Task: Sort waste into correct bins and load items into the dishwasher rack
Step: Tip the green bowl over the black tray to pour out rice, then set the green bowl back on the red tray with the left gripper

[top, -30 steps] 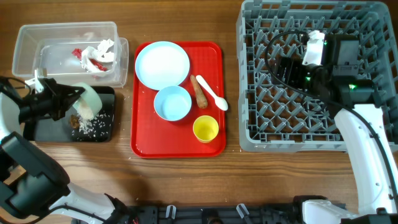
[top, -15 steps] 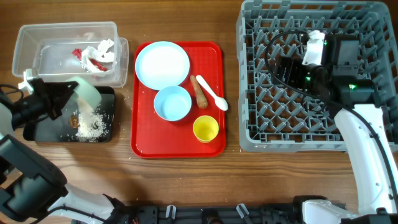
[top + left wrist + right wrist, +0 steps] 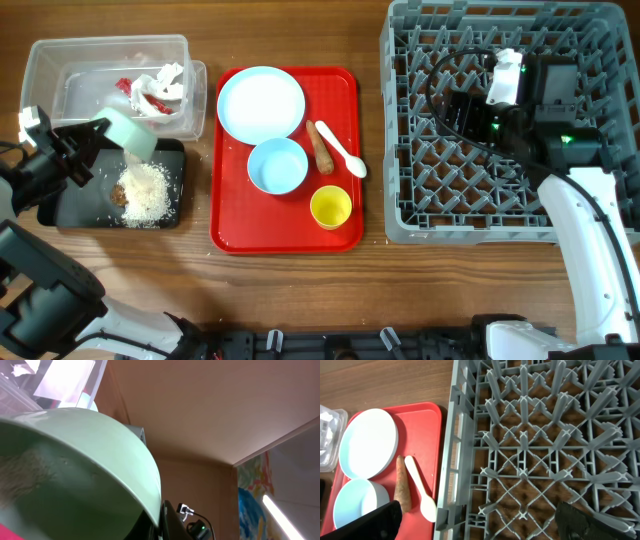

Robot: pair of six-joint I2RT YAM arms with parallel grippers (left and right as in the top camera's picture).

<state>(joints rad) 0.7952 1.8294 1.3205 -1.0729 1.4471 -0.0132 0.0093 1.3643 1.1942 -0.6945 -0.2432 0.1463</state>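
Observation:
My left gripper (image 3: 88, 148) is shut on the rim of the pale green bowl (image 3: 130, 133), which is tipped over the black tray (image 3: 72, 207); the bowl fills the lower left of the left wrist view (image 3: 75, 470). White rice grains (image 3: 147, 192) and a dark brown scrap (image 3: 119, 194) lie in the black tray. The red-and-white wrapper (image 3: 152, 90) lies in the clear tub (image 3: 60, 70). My right gripper (image 3: 480, 522) is open and empty above the grey dishwasher rack (image 3: 400, 190). The plate (image 3: 261, 104), blue bowl (image 3: 277, 166), carrot stick (image 3: 322, 147), white spoon (image 3: 342, 153) and yellow cup (image 3: 331, 207) sit on the red tray (image 3: 230, 225).
The red serving tray lies between the bins on the left and the rack on the right. The right wrist view also shows the plate (image 3: 367, 442), blue bowl (image 3: 352, 505), carrot stick (image 3: 403, 482) and spoon (image 3: 420, 492) beside the rack's left wall (image 3: 451, 460).
My left gripper has lifted and drawn the green bowl back to the left while tipping it. More rice now lies in the black tray. The right arm has not moved.

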